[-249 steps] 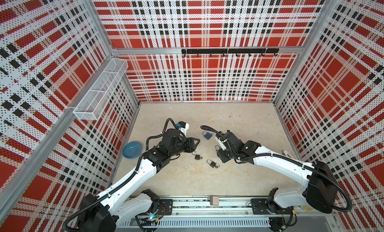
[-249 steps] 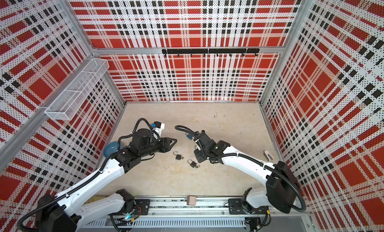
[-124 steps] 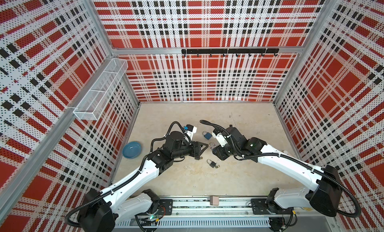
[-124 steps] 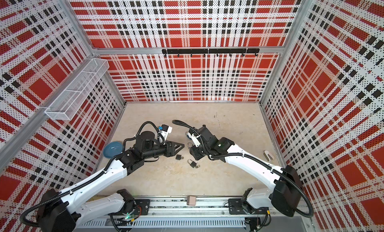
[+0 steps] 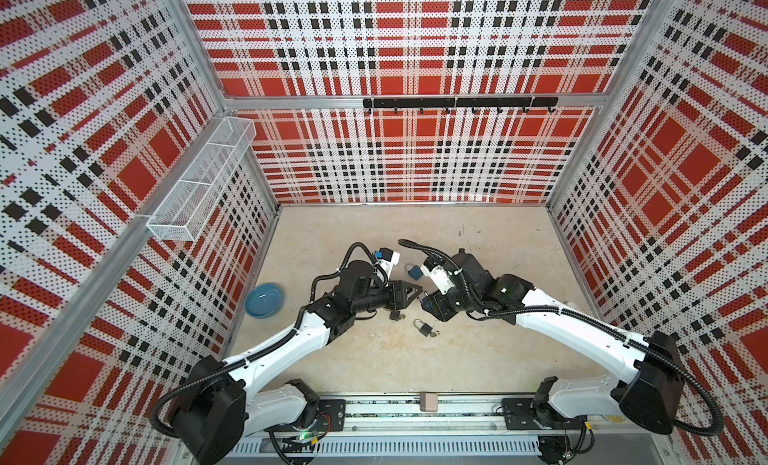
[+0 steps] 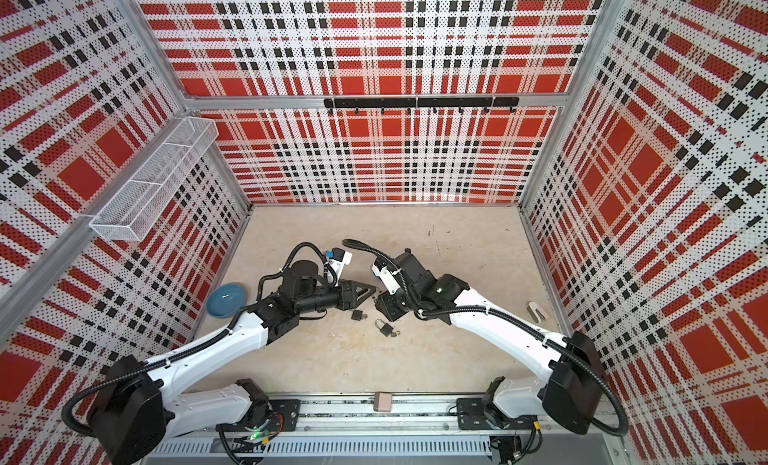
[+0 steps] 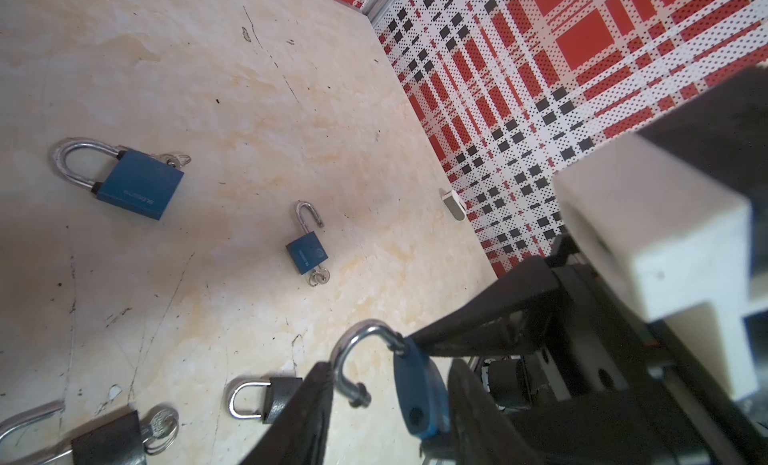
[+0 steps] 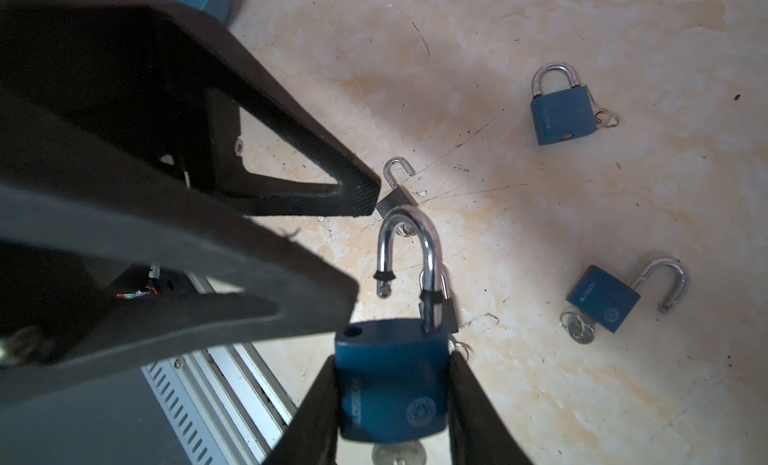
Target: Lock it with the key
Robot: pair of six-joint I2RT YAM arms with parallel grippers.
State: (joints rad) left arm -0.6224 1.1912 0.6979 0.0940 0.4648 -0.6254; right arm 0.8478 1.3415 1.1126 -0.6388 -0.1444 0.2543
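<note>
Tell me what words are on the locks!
"BLOSSOM": along the face of the held blue padlock.
"BLOSSOM": on the open blue padlock lying on the floor.
"BLOSSOM": on the shut blue padlock, in tiny letters.
Round emblem on the held blue padlock: too blurred to read.
Black padlocks: no writing shows.

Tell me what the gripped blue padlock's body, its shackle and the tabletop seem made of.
The blue padlock: body probably metal under a matte blue coating; even dull sheen, embossed logo. Its shackle: polished steel-like metal; bright mirror highlights. The tabletop: unclear, perhaps stone-look laminate; mottled cream surface, fine scratches.
</note>
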